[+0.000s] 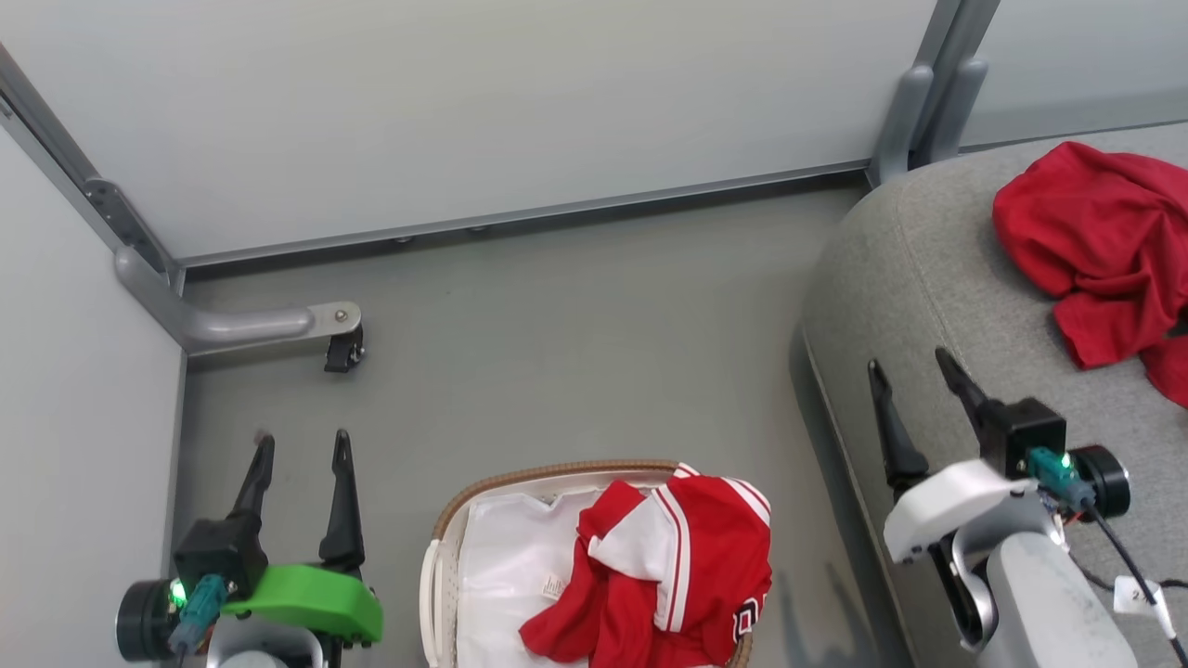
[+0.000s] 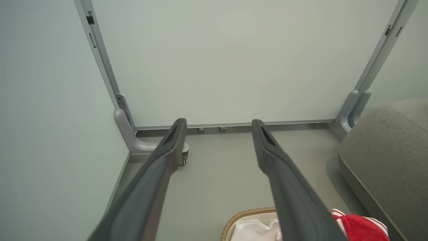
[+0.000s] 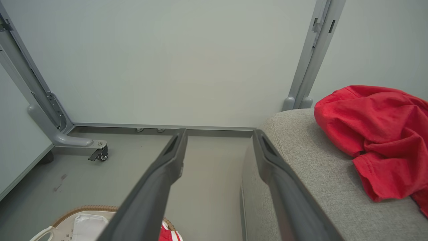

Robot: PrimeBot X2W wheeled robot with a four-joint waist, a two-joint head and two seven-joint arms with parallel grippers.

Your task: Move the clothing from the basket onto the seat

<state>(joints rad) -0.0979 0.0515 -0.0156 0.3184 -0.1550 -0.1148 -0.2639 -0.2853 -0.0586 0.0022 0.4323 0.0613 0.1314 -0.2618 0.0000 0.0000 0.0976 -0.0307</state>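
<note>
- Grey floor (image 1: 557, 353) runs from the basket (image 1: 445, 529) to pale wall panels (image 1: 464, 111).
- Red jersey (image 1: 687, 566) lies in the basket; red shirt (image 1: 1095, 232) lies on the seat (image 1: 928, 278), right of the basket.
- Left gripper (image 1: 302, 445) and right gripper (image 1: 908, 360), flanking the basket, gape wide, empty.

Bright, even, diffuse light. The seat (image 1: 891, 278) casts a soft shadow on the floor (image 1: 575, 353). The left tool (image 2: 218, 122) blurs close to the lens.
</note>
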